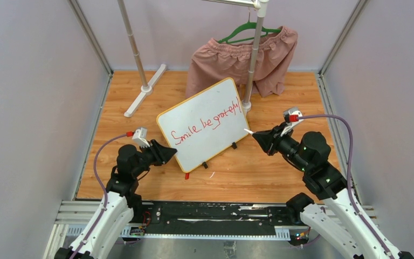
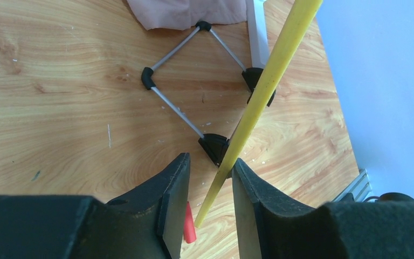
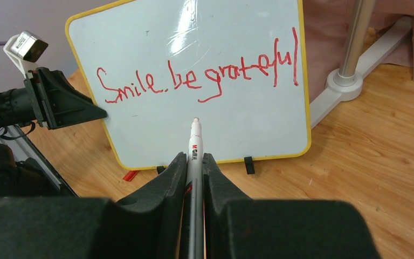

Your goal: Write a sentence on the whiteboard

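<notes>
The whiteboard (image 1: pixel 215 147) stands tilted on its black clip feet in the middle of the wooden bench (image 1: pixel 280 172), with the sentence (image 1: pixel 209 124) in red cursive, "Smile, be grateful!", slanting up across its face. The left pincer (image 1: pixel 168 154) sits at the board's lower left edge; in the left wrist view its jaws stand apart, with the yellow rim (image 2: pixel 264 86) running between the fingers (image 2: pixel 248 199), close against the right one. The right pincer (image 1: pixel 256 136) is clamped on a white marker (image 3: pixel 194 145), whose tip points at the board just below the writing; whether it touches cannot be told
</notes>
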### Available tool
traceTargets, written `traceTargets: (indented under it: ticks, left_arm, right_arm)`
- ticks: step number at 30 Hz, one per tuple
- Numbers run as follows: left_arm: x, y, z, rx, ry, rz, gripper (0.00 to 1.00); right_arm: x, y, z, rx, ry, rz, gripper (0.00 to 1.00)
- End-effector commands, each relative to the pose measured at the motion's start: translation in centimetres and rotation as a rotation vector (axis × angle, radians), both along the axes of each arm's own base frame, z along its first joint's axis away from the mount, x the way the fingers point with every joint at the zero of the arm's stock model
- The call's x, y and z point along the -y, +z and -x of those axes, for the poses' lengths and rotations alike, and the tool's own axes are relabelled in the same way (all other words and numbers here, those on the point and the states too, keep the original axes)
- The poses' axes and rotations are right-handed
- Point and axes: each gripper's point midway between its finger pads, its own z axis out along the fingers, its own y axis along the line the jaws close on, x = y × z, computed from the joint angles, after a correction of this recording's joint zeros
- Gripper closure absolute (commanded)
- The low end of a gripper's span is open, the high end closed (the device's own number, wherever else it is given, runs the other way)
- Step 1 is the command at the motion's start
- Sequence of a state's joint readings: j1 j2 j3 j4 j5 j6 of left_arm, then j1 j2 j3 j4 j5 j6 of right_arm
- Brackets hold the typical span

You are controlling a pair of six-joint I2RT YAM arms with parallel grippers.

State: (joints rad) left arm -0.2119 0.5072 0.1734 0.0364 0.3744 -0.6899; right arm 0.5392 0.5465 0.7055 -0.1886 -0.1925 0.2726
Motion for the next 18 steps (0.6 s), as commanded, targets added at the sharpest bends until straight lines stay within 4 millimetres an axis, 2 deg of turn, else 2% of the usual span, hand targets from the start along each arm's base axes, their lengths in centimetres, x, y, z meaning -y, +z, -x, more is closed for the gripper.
traceTargets:
  ticks: [1, 18]
  left_arm:
    - [-0.58, -0.32, -0.04, -0.026, 0.033, -0.017, 0.6]
    - [-1.37, -0.98, 0.41, -0.116, 0.099, -0.008, 0.47]
  right_arm:
    - [-0.1, -0.25, 0.34, 0.002, 0.009, 0.001, 1.0]
    - [0.04, -0.53, 0.07, -0.002, -0.003, 0.011, 1.0]
